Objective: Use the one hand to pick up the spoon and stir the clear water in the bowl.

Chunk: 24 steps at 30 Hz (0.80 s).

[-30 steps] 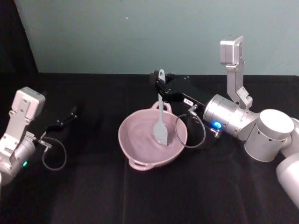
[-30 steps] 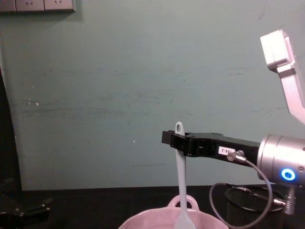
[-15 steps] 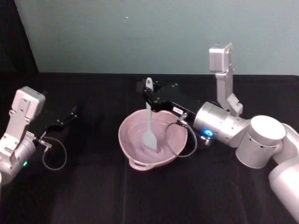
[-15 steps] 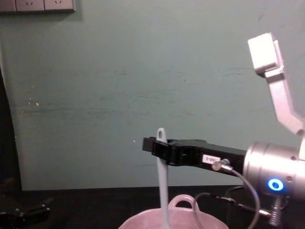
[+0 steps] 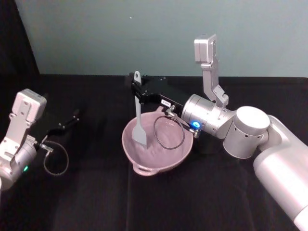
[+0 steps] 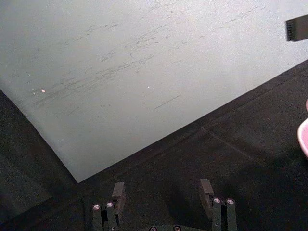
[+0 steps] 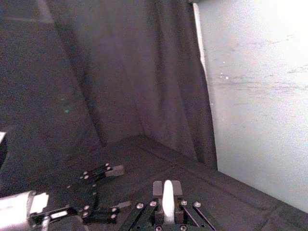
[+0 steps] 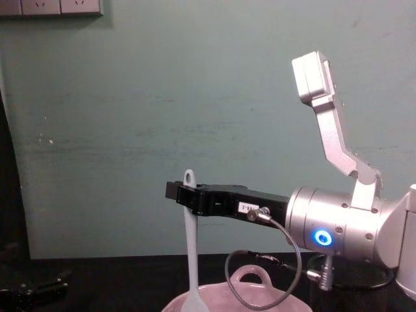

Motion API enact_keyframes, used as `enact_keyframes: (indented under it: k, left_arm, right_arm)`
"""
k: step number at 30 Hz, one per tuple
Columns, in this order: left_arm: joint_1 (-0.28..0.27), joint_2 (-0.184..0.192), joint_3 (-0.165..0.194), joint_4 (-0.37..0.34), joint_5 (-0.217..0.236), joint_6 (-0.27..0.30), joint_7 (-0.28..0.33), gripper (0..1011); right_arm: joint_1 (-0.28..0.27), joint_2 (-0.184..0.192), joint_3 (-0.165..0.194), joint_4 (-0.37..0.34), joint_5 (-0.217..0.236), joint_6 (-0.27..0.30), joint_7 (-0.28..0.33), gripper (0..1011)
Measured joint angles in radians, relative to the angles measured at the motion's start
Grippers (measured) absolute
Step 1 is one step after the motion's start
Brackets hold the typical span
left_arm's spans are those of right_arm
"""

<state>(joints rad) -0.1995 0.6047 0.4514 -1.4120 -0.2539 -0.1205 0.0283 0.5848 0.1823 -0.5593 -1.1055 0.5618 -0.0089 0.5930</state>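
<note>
right pincer (image 5: pixel 138 91): reaches in from the right, over the left part of the bowl; jaws clamped on the spoon's handle just below the hole end
right pincer, chest view (image 8: pixel 186 195): held level, well above the bowl rim, white label on its side
right pincer, wrist view (image 7: pixel 167 191): white handle pinched between the two fingers
spoon (image 5: pixel 138 120): upright, hangs straight down from the pincer, blade low inside the bowl near its left wall
spoon, other views: chest (image 8: pixel 191 257), blade end cut off by the picture's bottom edge; right wrist (image 7: pixel 167 199), handle only
bowl (image 5: pixel 161 162): pale pink, centre of the table, one loop handle on the near rim and one on the far rim; chest view (image 8: pixel 286 304) catches just the rim and the far loop
clear water (image 5: pixel 161 144): hard to make out against the pink; cannot tell how deep the blade sits in it
cable (image 5: pixel 168 132): black loop off the right arm, hangs over the right half of the bowl
ring light (image 5: pixel 195 126): blue, on the silver wrist, right of the bowl
left pincer (image 5: pixel 72 117): parked far left, well apart from the bowl; jaws wide apart, nothing between them (image 6: pixel 162 188)
table (image 5: pixel 96 192): black cloth
</note>
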Motion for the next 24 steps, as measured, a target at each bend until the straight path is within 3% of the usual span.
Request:
enact_keyframes:
  k: [5,9,17,24]
  left_arm:
    - [0.0,0.0,0.0,0.0,0.0,0.0,0.0,1011]
    - [0.0,0.0,0.0,0.0,0.0,0.0,0.0,1011]
    - [0.0,0.0,0.0,0.0,0.0,0.0,0.0,1011]
    - [0.0,0.0,0.0,0.0,0.0,0.0,0.0,1011]
  right_arm:
    - [0.037,-0.018,0.018,0.071,0.0,-0.017,0.003,112]
    - [0.042,-0.012,0.035,0.082,0.002,-0.02,-0.001,112]
    - [0.004,0.048,0.08,0.016,0.008,-0.009,-0.026,111]
    - [-0.053,0.101,0.096,-0.071,0.01,0.01,-0.037,112]
